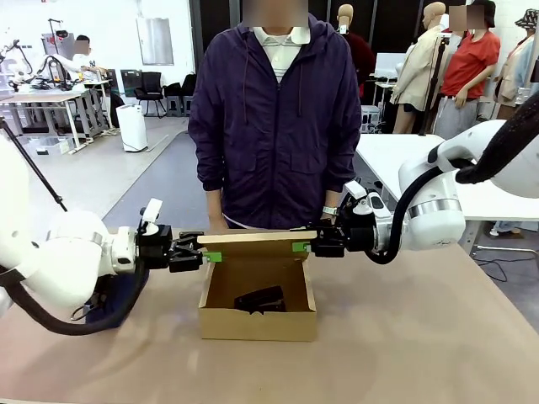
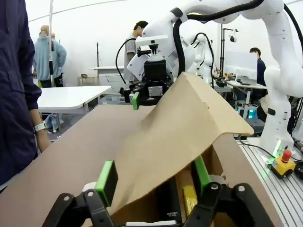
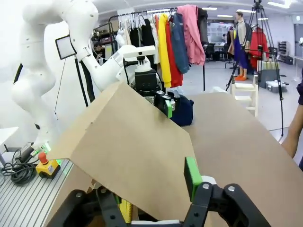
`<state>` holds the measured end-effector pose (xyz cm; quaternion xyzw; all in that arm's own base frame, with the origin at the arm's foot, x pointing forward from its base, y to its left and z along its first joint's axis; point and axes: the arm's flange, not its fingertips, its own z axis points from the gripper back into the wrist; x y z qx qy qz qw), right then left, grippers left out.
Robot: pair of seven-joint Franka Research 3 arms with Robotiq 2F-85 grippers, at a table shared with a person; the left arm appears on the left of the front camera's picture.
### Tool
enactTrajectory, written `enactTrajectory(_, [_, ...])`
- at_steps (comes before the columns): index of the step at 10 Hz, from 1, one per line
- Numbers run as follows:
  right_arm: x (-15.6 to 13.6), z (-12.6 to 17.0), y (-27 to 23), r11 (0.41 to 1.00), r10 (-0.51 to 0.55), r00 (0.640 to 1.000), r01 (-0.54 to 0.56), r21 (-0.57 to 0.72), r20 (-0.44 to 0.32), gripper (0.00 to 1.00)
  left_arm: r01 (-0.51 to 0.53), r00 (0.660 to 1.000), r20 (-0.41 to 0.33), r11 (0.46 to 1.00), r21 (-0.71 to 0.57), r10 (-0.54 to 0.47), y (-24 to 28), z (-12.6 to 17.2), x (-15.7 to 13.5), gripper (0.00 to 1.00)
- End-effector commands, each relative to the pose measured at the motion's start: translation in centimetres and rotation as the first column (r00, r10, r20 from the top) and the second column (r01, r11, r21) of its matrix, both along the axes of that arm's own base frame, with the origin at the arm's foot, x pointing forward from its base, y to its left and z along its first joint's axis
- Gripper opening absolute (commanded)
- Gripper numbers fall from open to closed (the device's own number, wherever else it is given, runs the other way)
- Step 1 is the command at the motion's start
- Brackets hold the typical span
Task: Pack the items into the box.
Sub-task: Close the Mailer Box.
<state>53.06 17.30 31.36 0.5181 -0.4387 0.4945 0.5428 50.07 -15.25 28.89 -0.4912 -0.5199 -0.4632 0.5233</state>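
The tan cardboard box [image 1: 257,324] stands mid-table with its flap lid [image 1: 257,242] raised toward the person. A black stapler [image 1: 261,299] lies inside. My left gripper [image 1: 208,257] is at the lid's left end and my right gripper [image 1: 303,247] at its right end. In the left wrist view my left gripper [image 2: 154,177] is open, its green pads [image 2: 106,178] wide apart astride the lid's folded edge [image 2: 189,118]; a yellow utility knife [image 2: 189,201] shows below. My right gripper [image 3: 151,189] also straddles the lid [image 3: 128,146], open, with the knife [image 3: 125,210] under it.
The person [image 1: 274,126] stands close behind the box, a wrist with a watch [image 1: 330,210] near the lid's right end. A dark blue thing [image 1: 114,307] lies under my left arm. A red stop button [image 2: 285,156] sits at the table's side.
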Motion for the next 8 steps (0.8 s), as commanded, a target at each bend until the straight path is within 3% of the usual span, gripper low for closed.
enactTrajectory(1, [-1.2,-0.1,-1.0,1.0,0.021,0.999,-0.02,-0.015,0.026,1.0,-0.018,0.998,0.058,1.0,0.024,0.017,0.6,0.7,-1.2,1.0])
enactTrajectory(3, [-3.6,-0.7,-4.0,0.997,-0.028,0.999,0.026,-0.068,-0.036,1.0,-0.064,0.997,0.044,0.997,0.047,0.062,3.0,1.1,-3.1,1.0])
enactTrajectory(5, [-6.5,-1.2,-8.3,0.983,-0.162,0.984,0.155,-0.095,-0.077,1.0,-0.193,0.981,-0.01,0.979,0.072,0.194,6.9,1.8,-5.4,1.0])
enactTrajectory(7, [-8.1,-0.4,-10.2,0.944,-0.326,0.942,0.329,0.033,-0.081,1.0,-0.325,0.946,-0.006,0.945,-0.023,0.325,9.8,3.8,-7.3,1.0])
enactTrajectory(8, [-7.7,0.1,-9.6,0.935,-0.344,0.936,0.349,0.069,-0.067,1.0,-0.33,0.94,0.043,0.934,-0.133,0.339,9.9,4.6,-8.0,1.0])
